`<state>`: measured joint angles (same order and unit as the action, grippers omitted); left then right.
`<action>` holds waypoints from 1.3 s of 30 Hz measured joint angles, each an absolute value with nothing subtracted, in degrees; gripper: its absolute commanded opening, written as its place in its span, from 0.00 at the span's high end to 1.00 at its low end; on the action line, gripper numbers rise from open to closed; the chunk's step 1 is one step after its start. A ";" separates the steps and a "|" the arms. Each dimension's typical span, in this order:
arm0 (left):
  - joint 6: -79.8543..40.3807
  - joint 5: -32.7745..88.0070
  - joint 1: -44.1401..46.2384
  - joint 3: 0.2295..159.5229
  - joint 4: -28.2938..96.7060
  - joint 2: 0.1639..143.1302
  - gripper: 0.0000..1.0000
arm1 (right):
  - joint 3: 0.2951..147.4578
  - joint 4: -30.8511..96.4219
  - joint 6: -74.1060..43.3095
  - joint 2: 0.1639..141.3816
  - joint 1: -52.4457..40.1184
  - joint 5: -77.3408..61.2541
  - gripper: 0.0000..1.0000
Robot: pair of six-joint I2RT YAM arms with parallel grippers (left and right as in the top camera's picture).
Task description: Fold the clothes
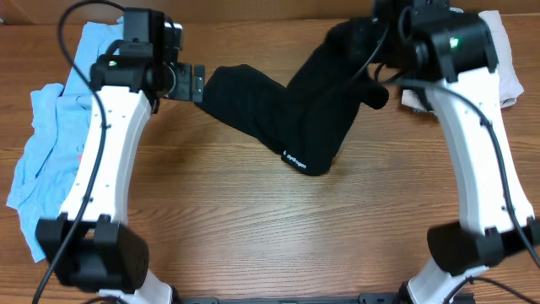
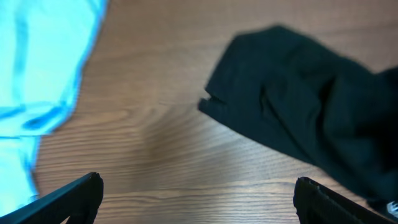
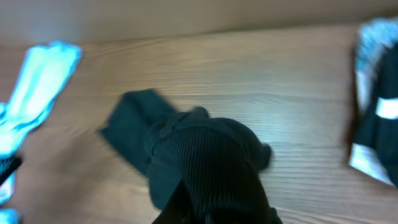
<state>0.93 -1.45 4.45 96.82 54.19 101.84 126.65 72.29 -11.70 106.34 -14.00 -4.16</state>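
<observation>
Now right arm [image 1: 472, 152] reaches forward, tool [image 3: 210, 210] clamping black T-shirt [image 1: 287, 118].

Table [image 1: 253, 219]: brown wood-grain top, grain running left to right in the overhead view. We note the same surface in the left wrist view [image 2: 155, 143] and the right wrist view [image 3: 280, 81]; both are slightly blurred.

Pale fabric bundle [image 1: 509, 72]: whitish, lying on the table at the far right corner and partly hidden from above. At the right edge of the right wrist view it [image 3: 373, 43] looks light and patterned, with a dark and white part below. We cannot tell what it is.
</observation>
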 measured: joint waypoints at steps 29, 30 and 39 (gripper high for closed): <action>-12.78 4.12 4.51 95.39 38.48 126.85 0.26 | 126.65 71.22 -13.30 121.21 -3.03 -7.31 0.50; -13.74 3.77 4.51 95.35 38.41 127.00 0.27 | 126.65 71.31 -13.28 121.21 -3.03 -7.31 0.50; -18.46 0.82 4.51 95.26 35.03 127.92 0.48 | 126.65 71.88 -13.28 121.21 -3.03 -7.31 0.50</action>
<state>-18.46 0.82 4.51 95.26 35.03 127.92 126.65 71.88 -13.28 121.21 -3.03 -7.31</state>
